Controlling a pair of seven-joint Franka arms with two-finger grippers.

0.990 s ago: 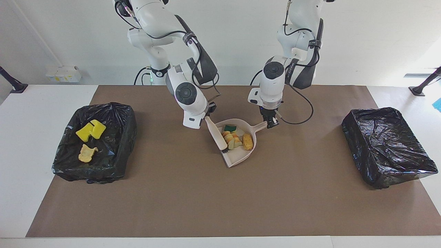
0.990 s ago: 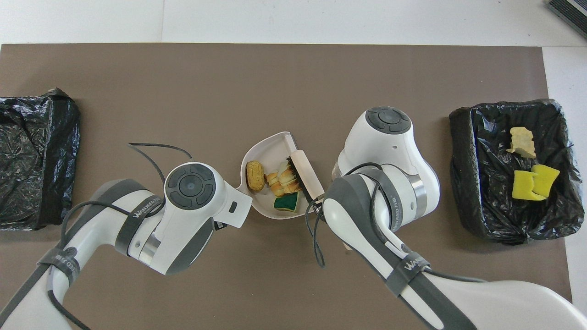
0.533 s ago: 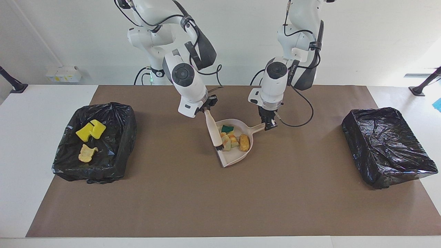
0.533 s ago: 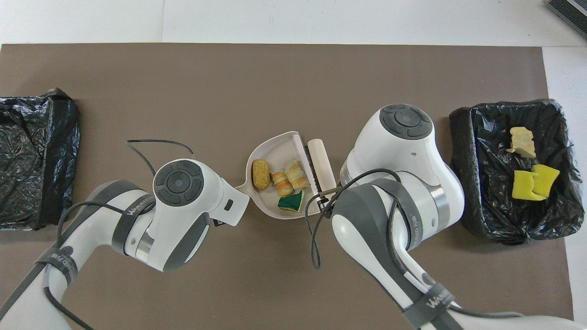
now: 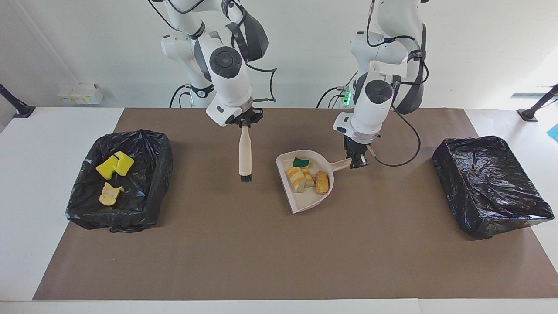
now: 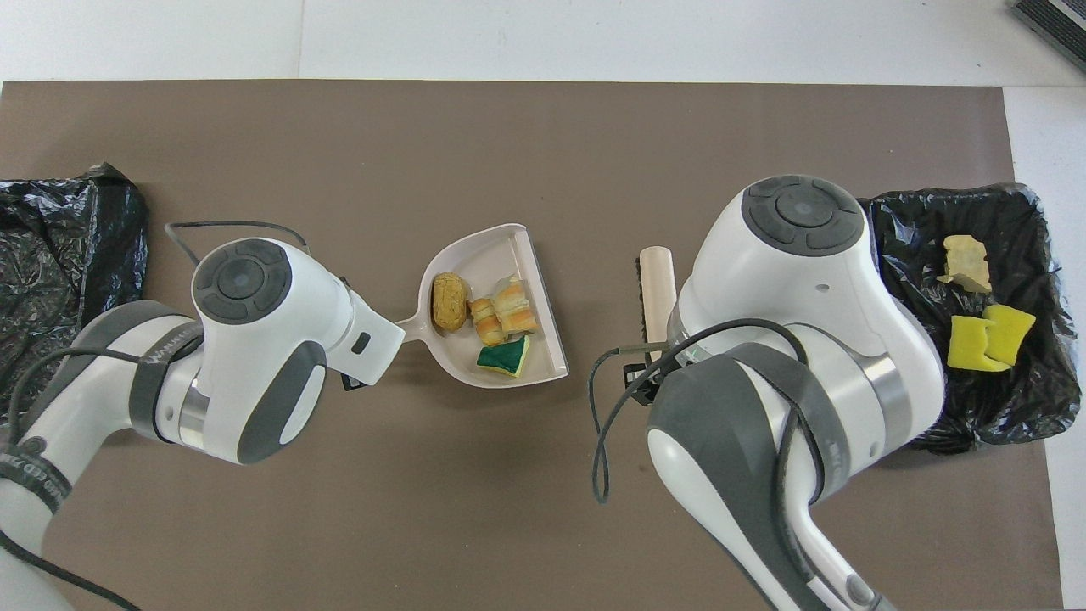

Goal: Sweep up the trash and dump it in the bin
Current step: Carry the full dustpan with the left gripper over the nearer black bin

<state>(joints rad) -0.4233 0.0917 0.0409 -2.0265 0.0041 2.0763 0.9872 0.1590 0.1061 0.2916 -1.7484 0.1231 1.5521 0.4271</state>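
Four scraps (image 5: 305, 176) lie in the dustpan (image 5: 307, 198) your left hand (image 5: 356, 162) clamps by its handle, so carry it level to a bin (image 5: 490, 185), while your right hand (image 5: 245, 123), clamped on the brush (image 5: 245, 152), stays clear.

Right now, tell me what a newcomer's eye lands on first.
The dustpan mid-table, loaded with trash scraps, its handle held by the left gripper. Beside it the right gripper dangles the brush, bristles down. More yellow scraps lie in the black-lined bin at the right arm's end.
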